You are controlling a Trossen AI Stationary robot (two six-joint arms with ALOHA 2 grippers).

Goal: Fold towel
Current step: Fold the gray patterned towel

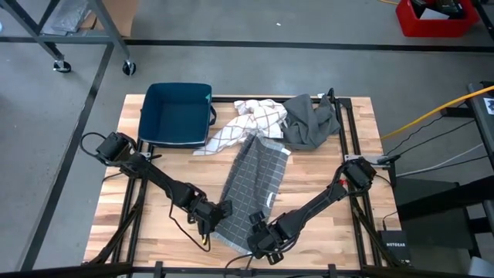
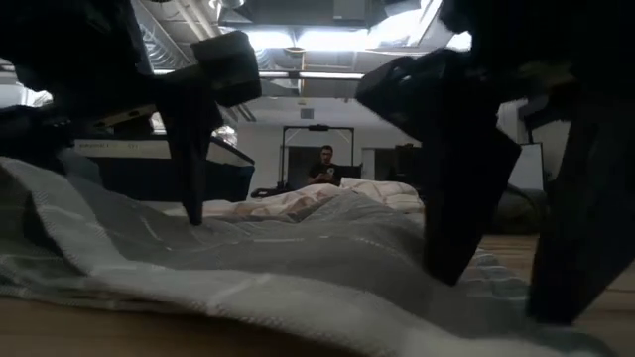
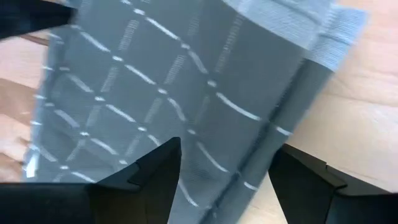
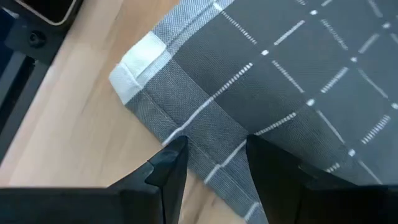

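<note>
Grey checked towel (image 1: 251,189) spread flat on the wooden desk (image 1: 351,255), long axis running from the near edge of the desk up toward the far side, tilted slightly to the right in the high view. Far end touching a heap of other cloths: a white checked cloth (image 1: 245,122) and a plain grey cloth (image 1: 309,122), with a blue bin (image 1: 177,114) just beside them on the left.

Left: left tool (image 1: 218,212) at the near left edge of the towel, fingers spread wide, cloth lying between and beneath the tips in the left wrist view (image 3: 186,99), nothing pinched yet. Hem and bare wood visible just beyond one finger.

Right: right tool (image 1: 261,239) at the near right corner, fingers part-way apart and straddling the hem (image 4: 186,134); corner label (image 4: 140,59) near, just ahead of the tips. No clear pinch on the cloth visible.

Governing relation, as judged: left tool over the left long edge, right tool at the near right corner, with the whole length of the towel stretching away from them; a fold would therefore carry the near edge along the long axis toward the far end. Right tool nearer the near edge than the left.
</note>
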